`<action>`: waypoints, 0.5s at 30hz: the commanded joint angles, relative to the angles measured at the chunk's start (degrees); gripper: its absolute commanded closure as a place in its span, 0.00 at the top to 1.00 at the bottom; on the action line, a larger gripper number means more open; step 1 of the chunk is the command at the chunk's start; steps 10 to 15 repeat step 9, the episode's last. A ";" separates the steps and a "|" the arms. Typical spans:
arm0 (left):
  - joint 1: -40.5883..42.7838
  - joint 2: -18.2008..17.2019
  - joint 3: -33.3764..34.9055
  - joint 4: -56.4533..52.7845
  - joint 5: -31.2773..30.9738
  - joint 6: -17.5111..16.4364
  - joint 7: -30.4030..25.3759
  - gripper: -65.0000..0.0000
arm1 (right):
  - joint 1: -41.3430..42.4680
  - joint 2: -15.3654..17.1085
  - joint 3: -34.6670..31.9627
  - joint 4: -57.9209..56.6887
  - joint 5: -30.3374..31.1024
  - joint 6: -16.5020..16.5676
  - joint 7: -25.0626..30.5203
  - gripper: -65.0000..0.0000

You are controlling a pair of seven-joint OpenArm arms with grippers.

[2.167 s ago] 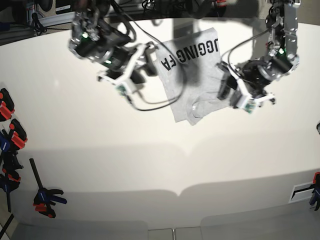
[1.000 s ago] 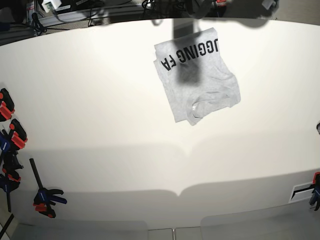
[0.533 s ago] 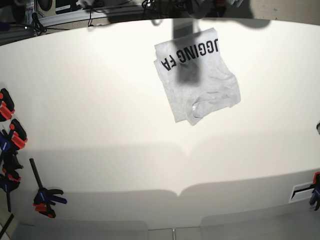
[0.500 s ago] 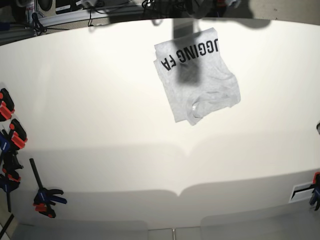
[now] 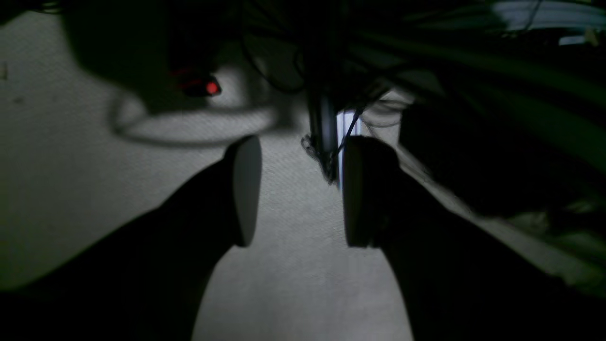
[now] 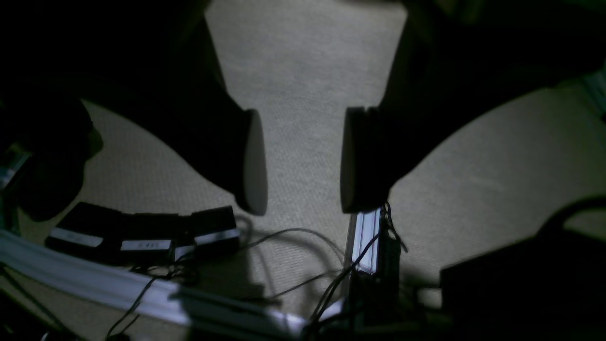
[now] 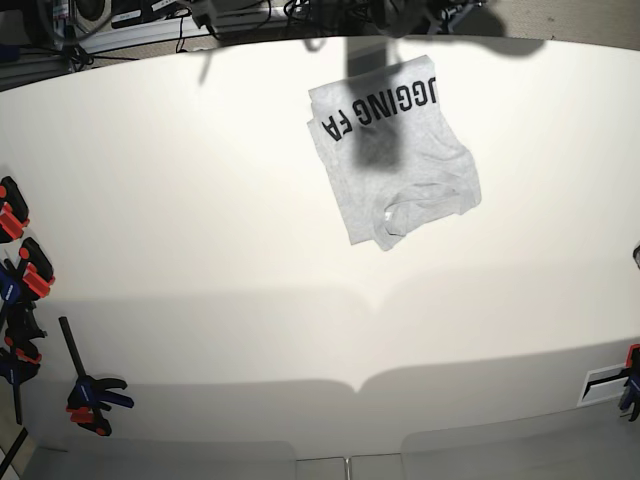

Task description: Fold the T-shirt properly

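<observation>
Base view: the T-shirt (image 7: pixel 395 150) lies folded into a rough rectangle on the white tabletop (image 7: pixel 200 220), close to the far edge and a little right of centre. It sits skewed to the table edges. Black block lettering runs along its far end, upside down to the camera. The near end shows the collar opening and some bunched, wrinkled cloth toward the near right corner of the fold. A dark shadow patch falls across the middle of the fabric.

Neither arm appears over the tabletop in the base view.

Left wrist view: the left gripper (image 5: pixel 296 189) points at a grey carpeted floor, fingers spread apart, nothing between the pads. Dark cables and a small red light sit beyond the fingertips.

Right wrist view: the right gripper (image 6: pixel 300 161) also faces carpet, fingers parted and empty. Below them lie cables (image 6: pixel 293 255), three black boxes with white labels (image 6: pixel 147 234) and a pale rail.

Clamps (image 7: pixel 90 395) with red and blue handles line the left edge of the tabletop; another sits at the near right corner.
</observation>
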State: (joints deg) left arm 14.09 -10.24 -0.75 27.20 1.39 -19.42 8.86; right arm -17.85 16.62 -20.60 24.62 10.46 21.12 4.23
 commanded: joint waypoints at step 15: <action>1.01 -0.07 0.00 -1.14 2.84 5.84 -2.56 0.40 | 2.19 0.22 -0.04 1.03 0.22 0.98 3.76 0.38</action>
